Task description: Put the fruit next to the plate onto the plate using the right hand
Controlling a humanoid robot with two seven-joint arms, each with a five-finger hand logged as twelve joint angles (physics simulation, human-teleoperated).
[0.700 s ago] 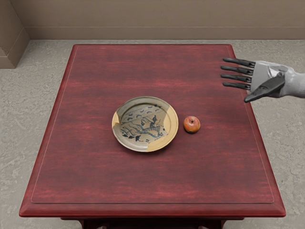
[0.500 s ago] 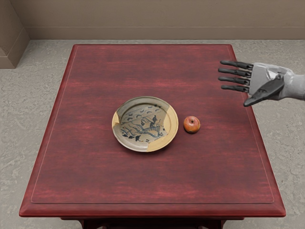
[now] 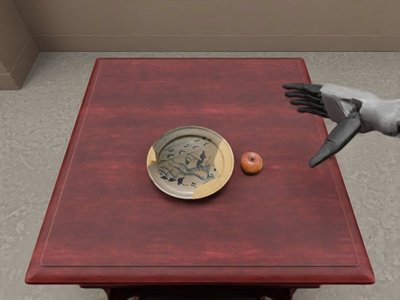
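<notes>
The small red apple (image 3: 252,163) lies on the red wooden worktop (image 3: 125,231), just beside the round beige plate (image 3: 154,164).
We see its stem hollow facing up; the right hand (image 3: 325,106) hovers well apart, fingers (image 3: 300,87) spread, holding nothing.
</notes>
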